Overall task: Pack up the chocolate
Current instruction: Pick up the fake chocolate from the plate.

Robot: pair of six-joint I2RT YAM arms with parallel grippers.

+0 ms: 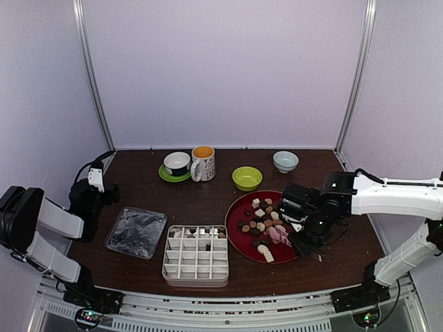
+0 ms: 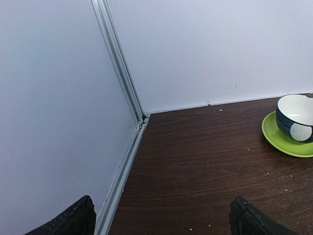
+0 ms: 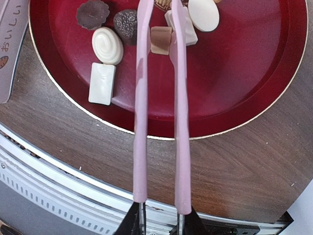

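**Tongs closed on a tan piece; much of the grip out of sight**

The right fingers (image 3: pixel 131 226) are clamped on the handle end of the pink tongs (image 3: pixel 141 122). Only their dark tips show at the bottom edge of the wrist view. From above, the arm covers most of the tongs.

The two tong arms run nearly side by side out over the red plate (image 3: pixel 234 93). Their tips sit on either side of a tan piece (image 3: pixel 160 40). It cannot be told whether that piece rests on the plate or hangs just above it.

The rest of the chocolate (image 1: pixel 259 220) lies in a loose pile on the plate, right of centre on the desk (image 2: pixel 195 161). The wrist view cuts off the far pieces. A pale strip with printed letters (image 3: pixel 11 39) is cropped at its left edge and hard to identify.

A few pieces sit in the far row of the divided tray (image 1: pixel 196 257), near the front edge. They are too small to sort by kind. A crinkled clear sheet (image 1: pixel 136 232) lies left of the tray.

The left fingers (image 2: pixel 73 219) are wide apart and hold nothing, over the far left corner. Only their tips show. A cup (image 2: pixel 296 117) on a green saucer (image 2: pixel 276 139) is cut by the right edge of that view.
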